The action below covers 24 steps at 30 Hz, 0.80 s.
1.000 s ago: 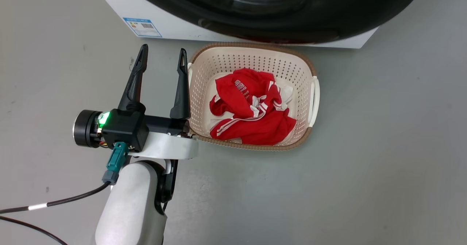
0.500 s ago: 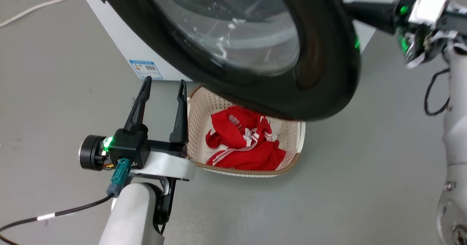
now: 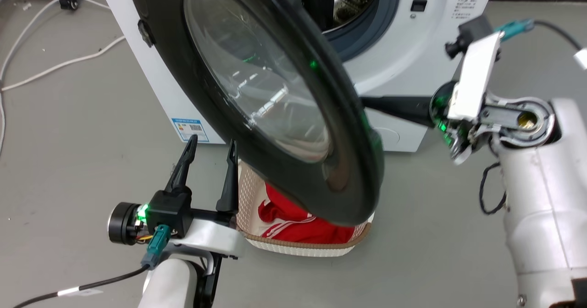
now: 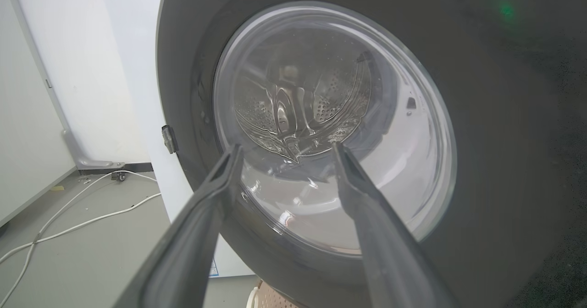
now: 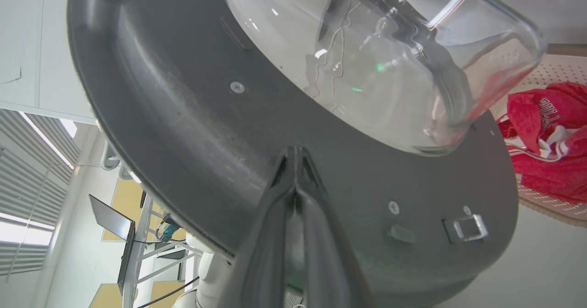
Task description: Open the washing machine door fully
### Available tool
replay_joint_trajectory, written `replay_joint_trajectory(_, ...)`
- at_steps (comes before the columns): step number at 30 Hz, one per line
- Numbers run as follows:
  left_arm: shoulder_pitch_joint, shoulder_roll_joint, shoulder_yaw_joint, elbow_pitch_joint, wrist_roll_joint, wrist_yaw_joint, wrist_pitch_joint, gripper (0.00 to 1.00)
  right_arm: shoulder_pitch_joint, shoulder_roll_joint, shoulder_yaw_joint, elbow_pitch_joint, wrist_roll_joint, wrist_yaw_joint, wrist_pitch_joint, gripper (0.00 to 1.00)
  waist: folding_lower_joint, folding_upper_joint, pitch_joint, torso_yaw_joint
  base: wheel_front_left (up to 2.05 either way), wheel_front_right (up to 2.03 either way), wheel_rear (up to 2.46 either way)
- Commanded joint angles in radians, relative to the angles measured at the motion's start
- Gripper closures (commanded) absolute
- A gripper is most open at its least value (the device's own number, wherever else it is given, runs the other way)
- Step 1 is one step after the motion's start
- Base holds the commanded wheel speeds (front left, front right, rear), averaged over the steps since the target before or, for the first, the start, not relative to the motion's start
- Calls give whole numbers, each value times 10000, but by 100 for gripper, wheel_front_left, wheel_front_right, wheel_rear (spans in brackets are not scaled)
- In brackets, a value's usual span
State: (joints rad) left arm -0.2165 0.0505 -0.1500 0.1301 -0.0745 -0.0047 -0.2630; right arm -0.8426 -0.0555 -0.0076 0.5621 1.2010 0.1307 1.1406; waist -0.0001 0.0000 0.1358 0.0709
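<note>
Grey floor point(image 3: 69, 129), white washing machine point(image 3: 412, 60), the washing machine door point(image 3: 257, 79) partway open
The door stands swung out on its left-side hinge, over a laundry basket point(image 3: 302, 248) of red clothing point(image 3: 293, 216). The right gripper point(image 5: 294, 154), fingers pressed together and holding nothing, sets its tips against the door's inner face; the left gripper point(image 3: 213, 142) is spread and empty beside the basket. This looks like the push-open step; next, the right arm should sweep leftward along the door's arc

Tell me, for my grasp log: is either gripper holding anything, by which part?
Nothing is held: left gripper open, right gripper shut, tips against the washing machine door, inner face.
</note>
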Motion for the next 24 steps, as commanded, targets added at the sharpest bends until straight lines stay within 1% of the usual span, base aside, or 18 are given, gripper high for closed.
replay_joint_trajectory(1, 180, -4, 15, 39, -61, -54, -27, 0, 436, 88, 455, -130, 424, 0, -111, 100, 1, 0, -177, 34, 0, 0, 0)
replay_joint_trajectory(2, 210, -4, 25, 55, -83, -51, -27, 0, 570, 101, 702, -166, 629, 0, -219, 100, 1, 0, -222, 46, 0, 0, 0)
replay_joint_trajectory(3, 210, -4, 25, 55, -83, -51, -27, 0, 570, 101, 702, -166, 629, 0, -219, 100, 1, 0, -222, 46, 0, 0, 0)
replay_joint_trajectory(8, 333, -4, 47, 106, -91, -67, -27, 0, 906, 71, 1774, -179, 1594, 0, -846, 100, 1, 0, -361, 79, 0, 0, 0)
replay_joint_trajectory(18, 497, -4, 9, 202, -232, 19, -27, 0, 1159, 88, 3532, -282, 2872, 2, -1835, 100, 1, 0, -642, 110, 0, 0, 0)
replay_joint_trajectory(21, 542, -4, -5, 182, -244, 26, -27, 0, 1170, 75, 3911, -332, 3047, 0, -2148, 100, 1, 0, -697, 97, 0, 0, 0)
replay_joint_trajectory(24, 627, -4, -11, 178, -275, 39, -27, 0, 1244, 71, 4042, -374, 3109, 0, -2652, 100, 1, 0, -765, 90, 0, 0, 0)
